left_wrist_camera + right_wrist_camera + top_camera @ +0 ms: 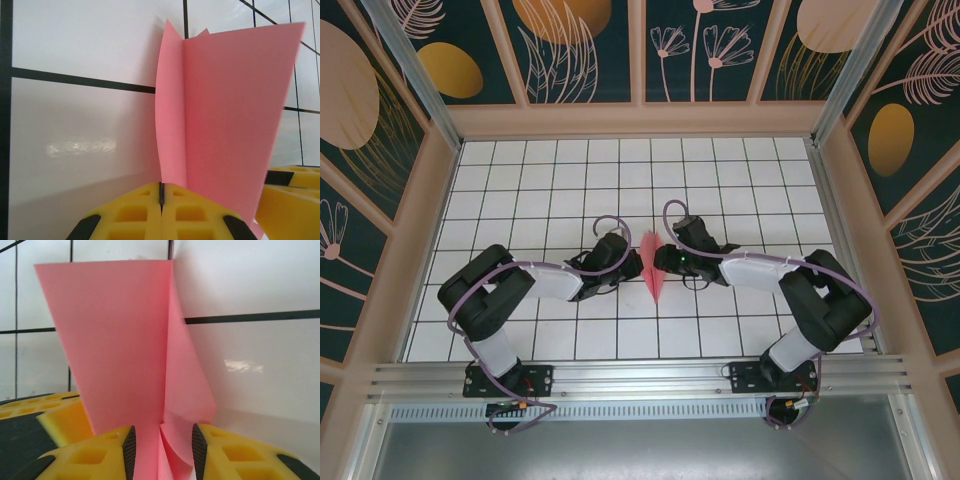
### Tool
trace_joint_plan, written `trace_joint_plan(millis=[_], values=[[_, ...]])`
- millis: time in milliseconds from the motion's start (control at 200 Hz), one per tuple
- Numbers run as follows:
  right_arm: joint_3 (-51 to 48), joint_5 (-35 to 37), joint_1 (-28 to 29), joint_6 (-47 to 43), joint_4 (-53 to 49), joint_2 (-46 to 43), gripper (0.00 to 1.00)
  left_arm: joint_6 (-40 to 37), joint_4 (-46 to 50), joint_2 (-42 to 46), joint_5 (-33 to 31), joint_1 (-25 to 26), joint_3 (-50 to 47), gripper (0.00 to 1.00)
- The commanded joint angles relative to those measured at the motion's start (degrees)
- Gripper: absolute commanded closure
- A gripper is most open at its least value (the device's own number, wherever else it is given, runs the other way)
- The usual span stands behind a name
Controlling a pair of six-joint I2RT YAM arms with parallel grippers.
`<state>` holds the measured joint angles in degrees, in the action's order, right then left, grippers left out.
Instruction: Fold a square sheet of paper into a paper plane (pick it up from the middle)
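Observation:
The pink paper, folded into a narrow paper plane (652, 264), stands on edge between my two grippers at mid-table, its sharp tip toward the near edge. My left gripper (633, 262) is shut on one fold of it; in the left wrist view the pads meet at the paper plane's (225, 110) lower edge, at my left gripper (161, 194). My right gripper (667, 262) is open from the other side. In the right wrist view the paper plane's (125, 340) folds pass loosely between the parted pads of my right gripper (162, 446).
The table (560, 190) is white tiles with black grid lines, walled by a wooden frame (630, 120). A metal rail (640, 378) runs along the near edge. The right gripper's yellow finger (292, 192) sits close beside the paper.

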<state>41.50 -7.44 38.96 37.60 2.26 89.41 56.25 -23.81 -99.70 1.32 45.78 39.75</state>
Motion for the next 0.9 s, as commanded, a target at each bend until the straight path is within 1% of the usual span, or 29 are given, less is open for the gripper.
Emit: trace_joint_plan(millis=[0,170,250,390,450,595,696,736,796,896], values=[[1.64,1.7,-0.55,0.63,-2.15,-0.54,0.59,0.18,-0.66,1.16,-0.83,0.31,-0.22,1.0],[2.09,0.42,-1.8,0.97,-1.99,0.75,0.55,-0.05,0.08,1.15,-1.14,0.33,0.05,1.0],[1.85,1.2,-2.72,1.84,-2.42,0.72,0.52,-0.09,0.64,1.1,-1.32,0.32,0.16,1.0],[1.4,1.08,-4.11,2.07,-2.25,0.74,0.5,0.01,1.31,1.16,-2.03,0.32,0.31,1.0],[1.46,-0.88,-4.28,1.24,-1.13,1.14,0.5,-0.07,1.01,1.16,-1.6,0.32,0.38,1.0],[1.85,-9.23,-4.33,-1.98,2.43,2.2,0.51,-0.17,0.61,1.17,-1.23,0.36,0.54,1.0],[1.55,-10.98,-4.51,-2.2,3.79,1.93,0.52,-0.33,0.64,1.1,-1.1,0.36,0.59,1.0],[1.65,-11.1,-4.58,-2.1,3.74,2.16,0.54,-0.31,0.61,1.11,-1.06,0.31,0.59,1.0],[1.83,-11.03,-4.83,-1.92,3.61,2.65,0.61,-0.26,0.73,1.16,-1.12,0.35,0.68,1.0],[1.99,-9.53,-5.4,-1.42,2.44,3.69,0.82,-0.09,0.83,1.15,-1.26,0.28,0.68,1.0]])
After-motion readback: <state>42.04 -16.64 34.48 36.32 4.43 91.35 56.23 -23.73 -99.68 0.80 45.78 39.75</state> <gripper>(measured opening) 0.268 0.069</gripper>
